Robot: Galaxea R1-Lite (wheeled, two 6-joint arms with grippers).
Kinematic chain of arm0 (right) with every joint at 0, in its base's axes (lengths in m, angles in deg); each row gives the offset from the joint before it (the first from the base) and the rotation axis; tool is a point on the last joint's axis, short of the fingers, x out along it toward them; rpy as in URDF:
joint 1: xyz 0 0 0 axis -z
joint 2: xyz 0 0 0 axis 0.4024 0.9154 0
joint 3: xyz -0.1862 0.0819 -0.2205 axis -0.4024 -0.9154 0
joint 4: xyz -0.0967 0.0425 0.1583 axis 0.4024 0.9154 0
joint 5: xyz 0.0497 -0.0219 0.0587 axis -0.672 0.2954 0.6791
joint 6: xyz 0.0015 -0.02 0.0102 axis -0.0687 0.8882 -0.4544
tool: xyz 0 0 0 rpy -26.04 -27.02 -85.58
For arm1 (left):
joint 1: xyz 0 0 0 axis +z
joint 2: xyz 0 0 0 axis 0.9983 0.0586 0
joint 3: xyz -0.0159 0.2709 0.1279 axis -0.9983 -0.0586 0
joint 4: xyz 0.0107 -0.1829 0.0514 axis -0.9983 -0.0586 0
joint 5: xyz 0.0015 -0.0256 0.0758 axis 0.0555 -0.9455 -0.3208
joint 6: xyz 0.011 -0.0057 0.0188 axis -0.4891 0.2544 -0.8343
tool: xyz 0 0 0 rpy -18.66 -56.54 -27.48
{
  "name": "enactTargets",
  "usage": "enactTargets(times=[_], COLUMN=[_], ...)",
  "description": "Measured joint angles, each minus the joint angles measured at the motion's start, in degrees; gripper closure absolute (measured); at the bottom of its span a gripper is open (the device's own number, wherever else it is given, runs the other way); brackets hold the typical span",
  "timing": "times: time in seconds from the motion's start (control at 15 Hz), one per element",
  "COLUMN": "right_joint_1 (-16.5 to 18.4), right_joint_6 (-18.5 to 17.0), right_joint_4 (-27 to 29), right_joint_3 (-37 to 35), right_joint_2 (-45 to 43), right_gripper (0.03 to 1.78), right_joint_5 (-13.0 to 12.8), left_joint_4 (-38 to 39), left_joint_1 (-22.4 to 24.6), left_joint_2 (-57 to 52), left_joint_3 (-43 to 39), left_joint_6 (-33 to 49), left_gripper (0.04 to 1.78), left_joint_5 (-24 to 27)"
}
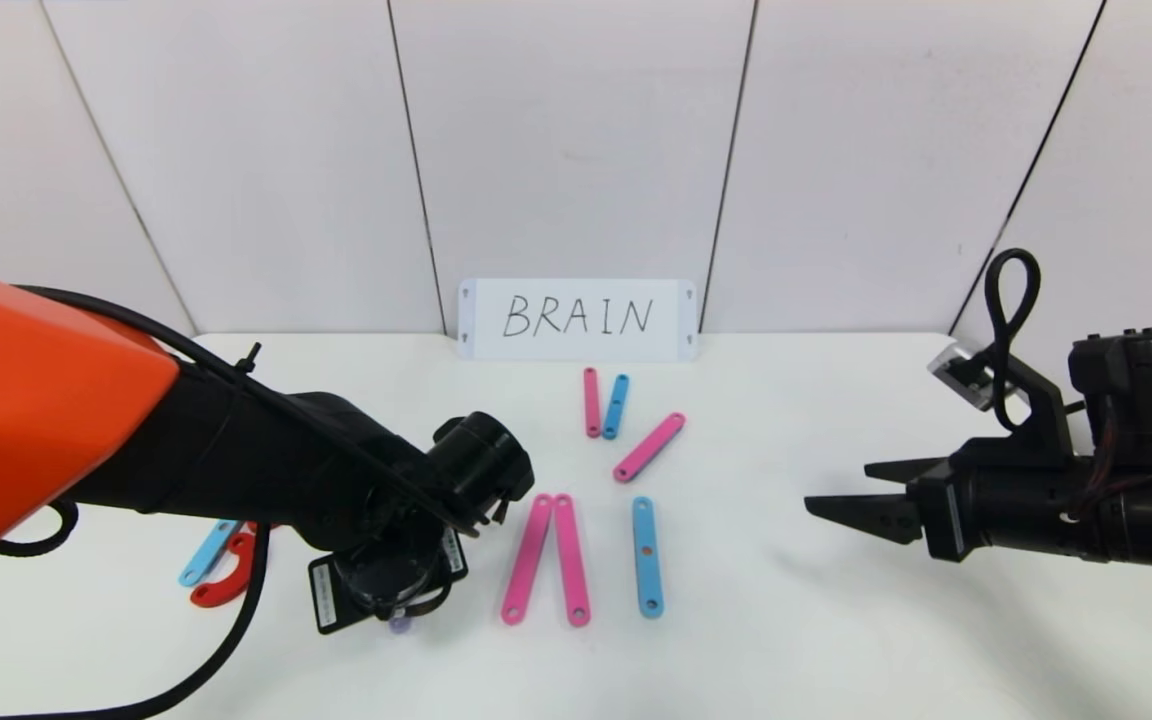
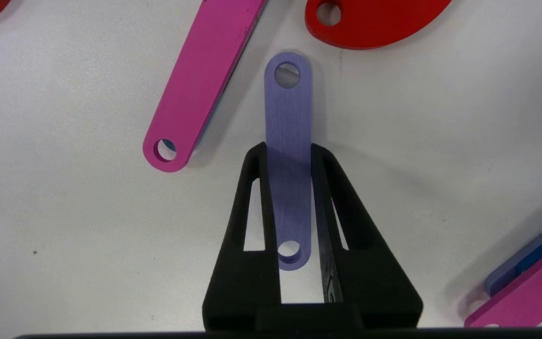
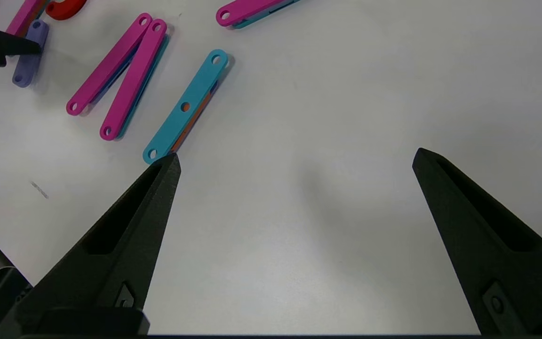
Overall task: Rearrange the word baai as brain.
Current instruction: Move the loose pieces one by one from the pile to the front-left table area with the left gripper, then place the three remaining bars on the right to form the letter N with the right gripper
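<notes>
Left gripper [image 2: 289,153]: your left claw sits low in the left wrist frame, its two black fingers [image 2: 252,197] closed against the long edges of the purple bar [image 2: 288,141]. In the head frame the claw itself is hidden under the arm's wrist, lower left of centre.
Purple bar: it lies flat on the white table [image 2: 64,235], one holed end between the fingers, the other poking out past the tips toward the top of the frame.
Nearby pieces: a pink bar [image 2: 205,80] slants at upper centre-left of the left wrist frame, and the end of a red curve [image 2: 374,23] sits at the top, just beyond the purple bar's far end.
The word: in the head frame you see two long pink bars [image 1: 546,560] meeting in a narrow V at lower centre, an upright blue bar [image 1: 646,556] to their right, and a pink-and-blue pair plus a slanted pink bar [image 1: 648,447] above them.
Card [image 1: 577,319]: it stands against the back wall at centre, reading BRAIN.
Right gripper [image 1: 836,510]: your right claw hovers at the right edge of the head frame, fingers spread wide and holding nothing.
</notes>
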Motion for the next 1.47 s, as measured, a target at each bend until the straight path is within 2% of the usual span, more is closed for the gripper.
enactTargets(times=[0.33,0.47,0.67,0.93,1.13,1.27,1.47], right_joint_1=[0.00,0.00,0.00,0.00,0.00,0.00,0.00], right_joint_6=[0.02,0.00,0.02,0.00,0.00,0.02,0.02], right_joint_4=[-0.04,-0.06,-0.06,-0.06,-0.09,-0.09,-0.06], right_joint_3=[-0.06,-0.15,-0.17,-0.17,-0.17,-0.17,-0.17], right_joint_2=[0.00,0.00,0.00,0.00,0.00,0.00,0.00], right_gripper=[0.08,0.08,0.08,0.08,0.08,0.08,0.08], right_joint_5=[0.00,0.00,0.02,0.00,0.02,0.02,0.05], left_joint_4=[0.00,0.13,1.40,1.49,1.49,1.46,1.46], left_joint_1=[0.05,0.05,0.18,0.21,0.05,0.00,-0.06], left_joint_2=[0.10,0.10,0.18,0.22,-0.01,-0.48,-1.91], left_joint_3=[0.01,0.04,0.04,0.04,0.69,1.11,1.37], left_joint_6=[-0.11,-0.09,-0.15,-0.55,-1.22,-1.49,-3.21], left_gripper=[1.55,1.49,1.22,0.53,0.19,0.09,0.08], left_joint_5=[-0.07,-0.09,-0.24,-0.27,-0.20,-0.11,0.35])
